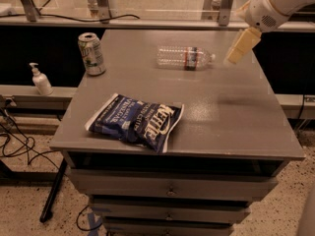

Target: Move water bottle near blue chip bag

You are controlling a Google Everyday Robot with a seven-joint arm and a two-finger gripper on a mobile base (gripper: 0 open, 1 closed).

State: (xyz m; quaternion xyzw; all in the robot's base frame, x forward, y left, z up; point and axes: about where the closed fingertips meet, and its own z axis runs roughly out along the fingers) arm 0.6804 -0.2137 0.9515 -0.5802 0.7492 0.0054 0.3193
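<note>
Gripper (242, 47) at the far right edge

It hung over the grey table (236, 122), just right of the water bottle (185, 57); whether it was wide or narrow could not be told. The bottle lay on its side near the far edge, well apart from the blue chip bag (135, 121) at the front left, with bare tabletop between them. A drink can (91, 53) stood at the far left.

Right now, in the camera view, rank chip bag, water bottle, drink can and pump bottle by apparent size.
1. blue chip bag: largest, also nearest the camera.
2. water bottle and drink can: too alike to rank.
3. pump bottle: smallest.
The gripper hovers by the water bottle's cap end.
</note>
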